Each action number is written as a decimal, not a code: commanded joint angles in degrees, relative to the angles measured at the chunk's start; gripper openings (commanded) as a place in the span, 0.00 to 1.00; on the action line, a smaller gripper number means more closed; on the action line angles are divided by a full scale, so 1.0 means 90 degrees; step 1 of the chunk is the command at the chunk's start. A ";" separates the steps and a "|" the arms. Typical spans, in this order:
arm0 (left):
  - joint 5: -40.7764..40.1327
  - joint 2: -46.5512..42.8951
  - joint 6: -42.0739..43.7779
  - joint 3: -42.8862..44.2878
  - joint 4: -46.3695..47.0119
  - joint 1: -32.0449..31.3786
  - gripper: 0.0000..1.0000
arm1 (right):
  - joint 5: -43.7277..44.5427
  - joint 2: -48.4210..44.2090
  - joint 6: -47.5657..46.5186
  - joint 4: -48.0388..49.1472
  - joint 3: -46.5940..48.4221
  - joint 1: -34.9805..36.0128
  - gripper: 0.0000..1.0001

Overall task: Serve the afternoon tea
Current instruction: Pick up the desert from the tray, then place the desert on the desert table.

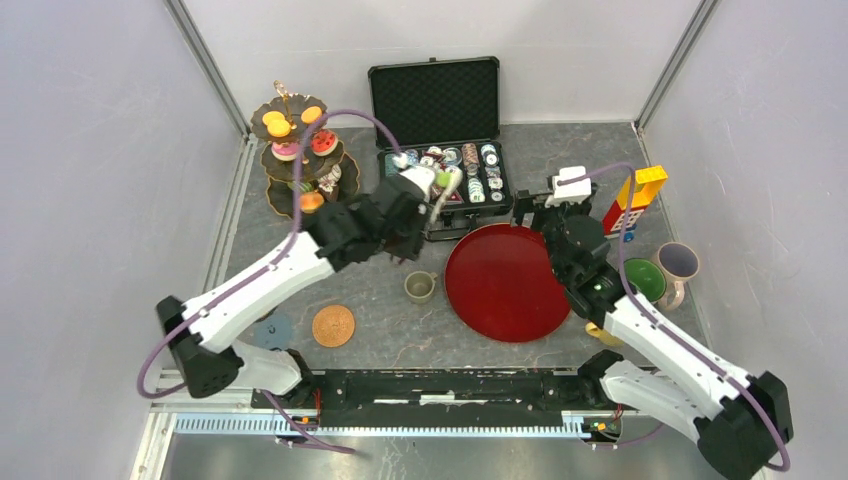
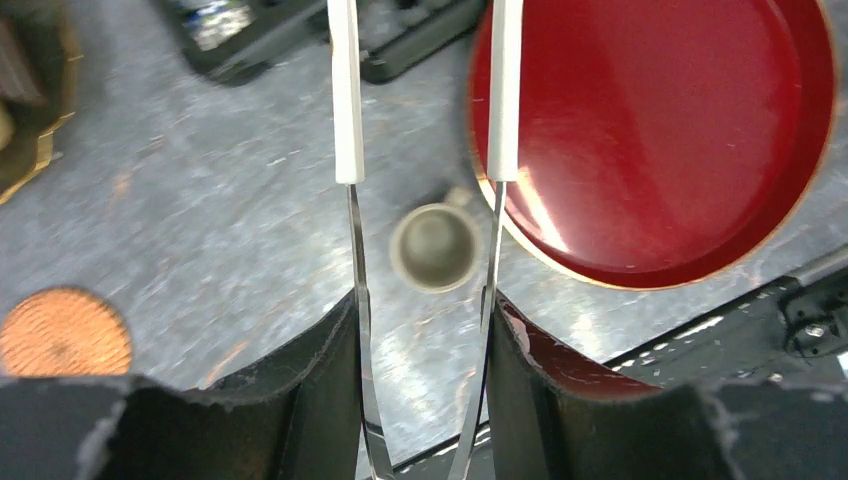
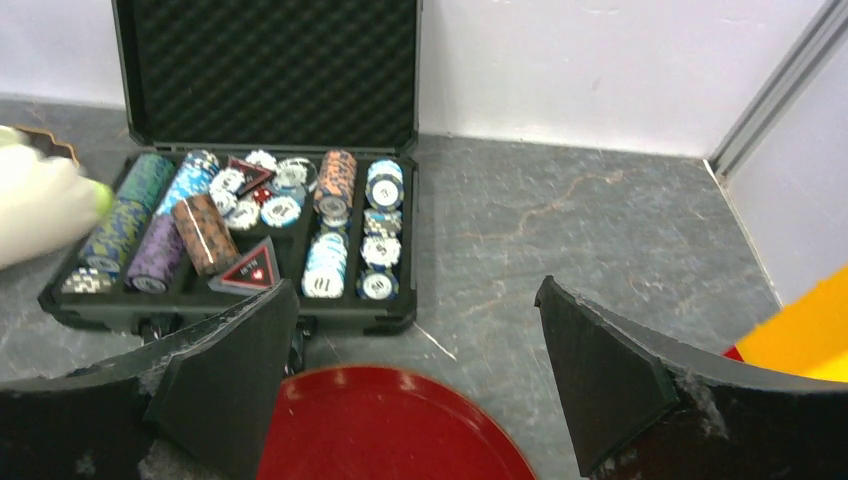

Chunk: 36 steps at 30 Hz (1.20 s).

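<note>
The dark three-tier stand (image 1: 297, 152) stands at the back left with orange rounds and frosted donuts on its tiers. A small olive mug (image 1: 420, 287) stands on the table left of the red tray (image 1: 505, 283). My left gripper (image 1: 408, 248) hovers over it, shut on metal tongs (image 2: 349, 130) with white tips. The tongs' arms are apart, and the mug (image 2: 434, 245) shows between them, lower down. My right gripper (image 1: 545, 215) is open and empty over the tray's far edge (image 3: 390, 420). A green bowl (image 1: 643, 280) and a grey mug (image 1: 678, 262) stand at the right.
The open black poker chip case (image 1: 440, 150) lies behind the tray, also in the right wrist view (image 3: 270, 210). The red-yellow block tower (image 1: 633, 200) stands at the back right. An orange coaster (image 1: 333, 325) and a blue coaster (image 1: 272, 330) lie front left. Something yellow (image 1: 600, 333) shows under the right arm.
</note>
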 commanded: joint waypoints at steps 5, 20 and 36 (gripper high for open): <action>0.0110 -0.1188 0.0920 0.0347 -0.1300 0.1826 0.04 | 0.0081 0.0513 -0.0497 0.1784 -0.0499 0.0001 0.98; 0.0642 0.0089 0.1534 0.2507 -0.1339 0.4627 0.04 | 0.0296 0.0931 -0.1923 0.3260 -0.1514 0.0974 0.98; 0.0070 0.0296 0.1535 0.2016 -0.1362 0.4949 0.07 | 0.0487 0.1515 -0.2270 0.3174 -0.1316 0.1144 0.98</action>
